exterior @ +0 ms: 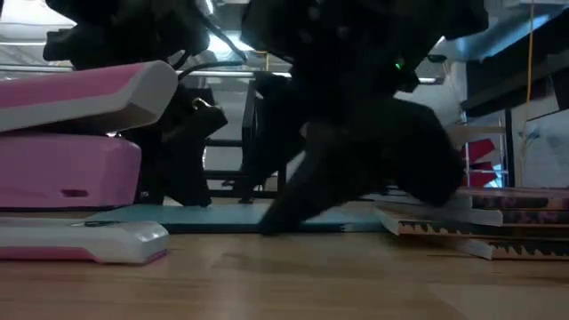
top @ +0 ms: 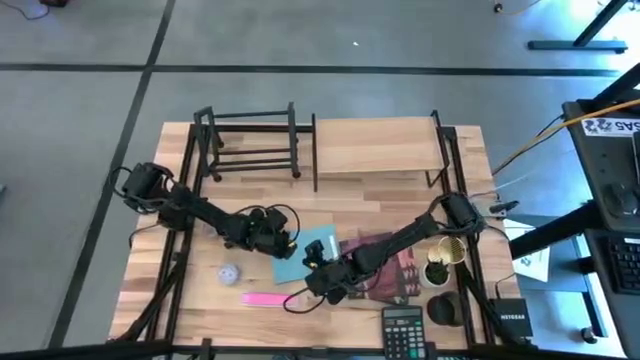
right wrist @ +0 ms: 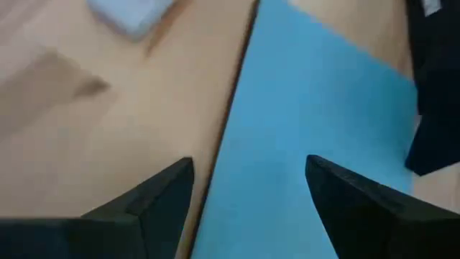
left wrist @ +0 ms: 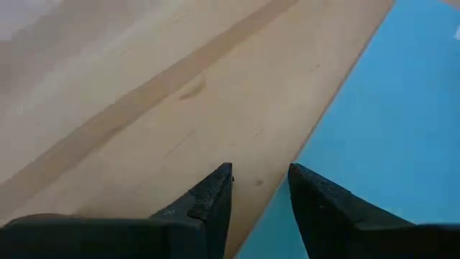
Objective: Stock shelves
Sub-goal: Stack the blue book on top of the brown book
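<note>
**Both grippers closing in on the blue sheet**

I have both arms low over the flat blue sheet [top: 312,252], which lies near the table's middle. Seen from above, the left gripper [top: 283,243] sits at its 9 o'clock edge, the right gripper [top: 322,277] at its 6 o'clock corner.

The left gripper's fingers are slightly apart, straddling the sheet's edge with nothing between them. The right gripper's fingers are spread wide above the sheet, empty too.

The wood shelf [top: 378,145] stands at the table's 12 o'clock edge, the black rack [top: 250,145] just beside it toward 11 o'clock; both look unstocked.

My judgement: the sheet lies flush on the tabletop [top: 200,290], so I'd slide one finger under the edge, keep the other arm pinning it, and avoid nudging the book stack [top: 385,270] at 3 o'clock.
</note>
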Available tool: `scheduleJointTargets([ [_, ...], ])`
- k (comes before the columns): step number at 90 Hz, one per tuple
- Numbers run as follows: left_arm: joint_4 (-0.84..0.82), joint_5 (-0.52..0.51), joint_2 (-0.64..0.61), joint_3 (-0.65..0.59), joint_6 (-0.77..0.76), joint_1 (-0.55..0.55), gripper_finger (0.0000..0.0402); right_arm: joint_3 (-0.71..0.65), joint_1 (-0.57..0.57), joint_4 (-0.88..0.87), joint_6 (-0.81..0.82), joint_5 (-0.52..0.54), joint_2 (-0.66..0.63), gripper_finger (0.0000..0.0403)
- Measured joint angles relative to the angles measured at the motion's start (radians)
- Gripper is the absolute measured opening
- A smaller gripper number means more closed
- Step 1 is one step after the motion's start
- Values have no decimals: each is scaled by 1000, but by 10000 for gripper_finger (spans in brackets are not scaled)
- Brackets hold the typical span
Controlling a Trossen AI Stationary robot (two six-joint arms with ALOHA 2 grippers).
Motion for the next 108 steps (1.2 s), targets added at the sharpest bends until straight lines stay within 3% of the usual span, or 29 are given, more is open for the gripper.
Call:
scheduleJointTargets([
  [28, 7, 53, 15, 2, -42, -15, 119, 2, 6, -6, 46, 141, 14, 257],
  [59, 13, 44, 62, 2, -121, -73, 119, 2, 10, -15, 23, 243, 17, 257],
  [80, -3, 18, 64, 0, -128, -77, 119, 59, 33, -96, 9, 420, 23, 257],
  [98, -4, 9, 64, 0, -122, -80, 119, 74, 30, -90, -16, 395, 23, 257],
  [108, 0, 9, 64, -1, -123, -85, 119, 75, 31, -82, -6, 441, 29, 257],
])
